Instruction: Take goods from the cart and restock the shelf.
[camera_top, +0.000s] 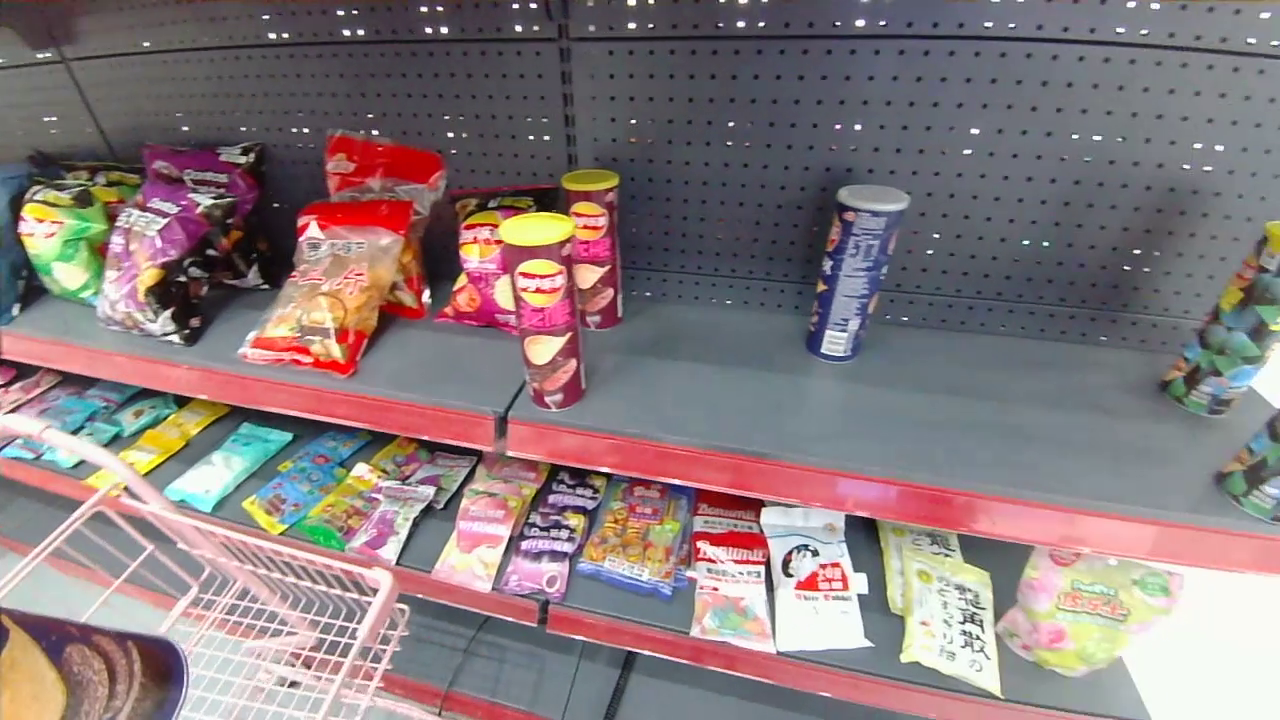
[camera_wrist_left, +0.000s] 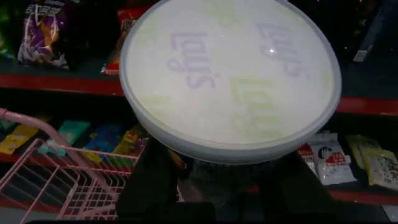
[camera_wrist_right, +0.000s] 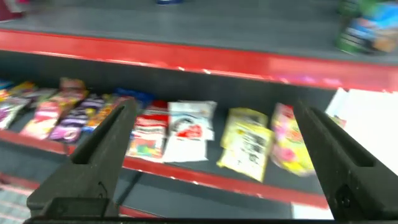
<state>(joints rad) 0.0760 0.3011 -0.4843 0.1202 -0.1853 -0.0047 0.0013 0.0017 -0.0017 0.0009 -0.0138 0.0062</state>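
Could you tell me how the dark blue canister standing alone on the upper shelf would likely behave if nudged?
The dark blue canister is tall and narrow, so it probably tips easily. Being round, it would likely roll along the upper shelf once down. Its tube looks stiff, not floppy.

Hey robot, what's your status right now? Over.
Left gripper shut on chip can, by the pink cart. Right gripper open, empty, facing the lower shelf. Free spot on upper shelf beside the blue can; nothing seen in the way.
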